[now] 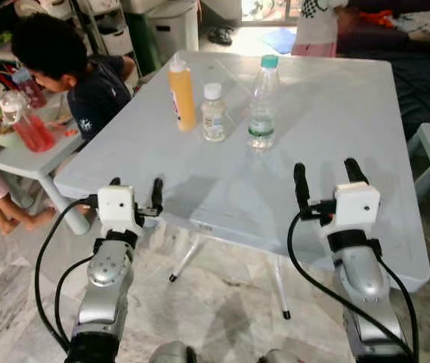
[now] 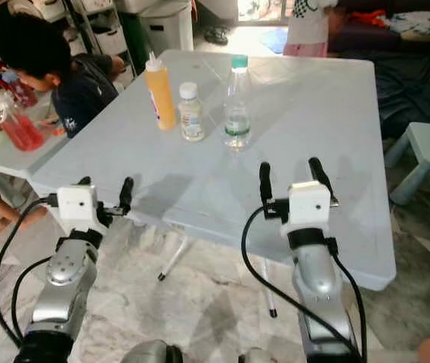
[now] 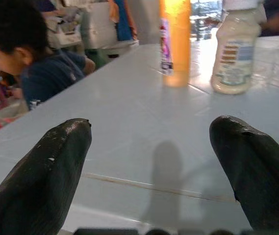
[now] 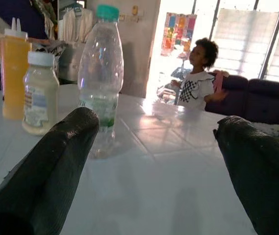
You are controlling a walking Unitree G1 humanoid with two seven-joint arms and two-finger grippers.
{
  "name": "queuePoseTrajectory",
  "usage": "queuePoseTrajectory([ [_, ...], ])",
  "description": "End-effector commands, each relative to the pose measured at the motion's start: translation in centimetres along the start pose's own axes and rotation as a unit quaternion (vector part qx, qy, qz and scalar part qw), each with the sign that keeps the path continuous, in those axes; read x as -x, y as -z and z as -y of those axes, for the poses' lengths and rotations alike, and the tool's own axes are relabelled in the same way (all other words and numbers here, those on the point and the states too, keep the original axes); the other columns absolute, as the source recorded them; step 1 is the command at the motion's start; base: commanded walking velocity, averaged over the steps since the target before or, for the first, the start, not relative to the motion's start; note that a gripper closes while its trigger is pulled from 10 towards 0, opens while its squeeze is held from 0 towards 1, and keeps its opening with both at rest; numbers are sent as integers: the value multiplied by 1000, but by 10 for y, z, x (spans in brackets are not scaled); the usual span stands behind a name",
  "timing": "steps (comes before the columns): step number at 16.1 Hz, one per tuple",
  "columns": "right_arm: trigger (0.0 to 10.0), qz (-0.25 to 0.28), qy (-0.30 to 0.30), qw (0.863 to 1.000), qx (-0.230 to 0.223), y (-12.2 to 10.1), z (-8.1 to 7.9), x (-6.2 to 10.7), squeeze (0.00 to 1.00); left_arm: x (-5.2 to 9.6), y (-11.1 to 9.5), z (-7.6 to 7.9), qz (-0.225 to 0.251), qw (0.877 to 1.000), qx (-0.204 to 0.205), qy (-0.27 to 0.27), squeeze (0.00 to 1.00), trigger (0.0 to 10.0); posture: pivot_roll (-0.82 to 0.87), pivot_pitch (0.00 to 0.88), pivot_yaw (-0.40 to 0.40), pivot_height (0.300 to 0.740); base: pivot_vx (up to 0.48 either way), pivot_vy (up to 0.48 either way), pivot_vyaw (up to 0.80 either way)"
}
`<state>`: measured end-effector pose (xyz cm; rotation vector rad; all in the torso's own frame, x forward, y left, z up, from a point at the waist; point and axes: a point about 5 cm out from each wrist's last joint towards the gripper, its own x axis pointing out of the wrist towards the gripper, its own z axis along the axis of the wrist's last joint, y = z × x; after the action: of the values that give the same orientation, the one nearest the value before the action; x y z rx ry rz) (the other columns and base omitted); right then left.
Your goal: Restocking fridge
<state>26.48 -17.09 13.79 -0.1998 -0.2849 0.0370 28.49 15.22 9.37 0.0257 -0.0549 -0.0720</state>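
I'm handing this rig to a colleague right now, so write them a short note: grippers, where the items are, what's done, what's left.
Left gripper: open, holding nothing, at the near edge of the white table.
Right gripper: open, holding nothing, over the table's near right part.
Items: orange squeeze bottle, small white-capped bottle and clear water bottle stand upright in a row mid-table, beyond both grippers, apart from each other.
People: one sits at a low table to the left, another stands past the far edge.
Done: nothing picked up yet.
Left: grasp all three bottles and carry them to the fridge.
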Motion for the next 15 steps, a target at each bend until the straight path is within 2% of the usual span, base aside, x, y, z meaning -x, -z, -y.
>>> queuePoseTrajectory([
  [1,10000,10,-11,1000,-4,-4,-4,-7,0,-5,-4,2,6,1000,-10,17,0,10000,-53,0,88,740,0,0,0],
  [6,10000,6,-20,1000,-9,-2,-9,-3,0,3,-3,-4,8,1000,-12,22,0,10000,-36,0,93,740,58,0,0],
  [11,10000,11,-22,1000,-5,-7,-10,-4,0,0,-11,1,19,999,-2,28,0,10000,-45,42,95,740,377,0,0],
  [13,10000,5,-11,1000,-7,-6,-6,2,0,2,-14,0,24,999,-2,26,0,10000,-45,48,97,740,311,0,556],
  [15,10000,-5,-2,1000,-15,-5,-5,12,0,8,-16,-5,26,1000,1,16,0,10000,-48,51,98,740,311,0,0],
])
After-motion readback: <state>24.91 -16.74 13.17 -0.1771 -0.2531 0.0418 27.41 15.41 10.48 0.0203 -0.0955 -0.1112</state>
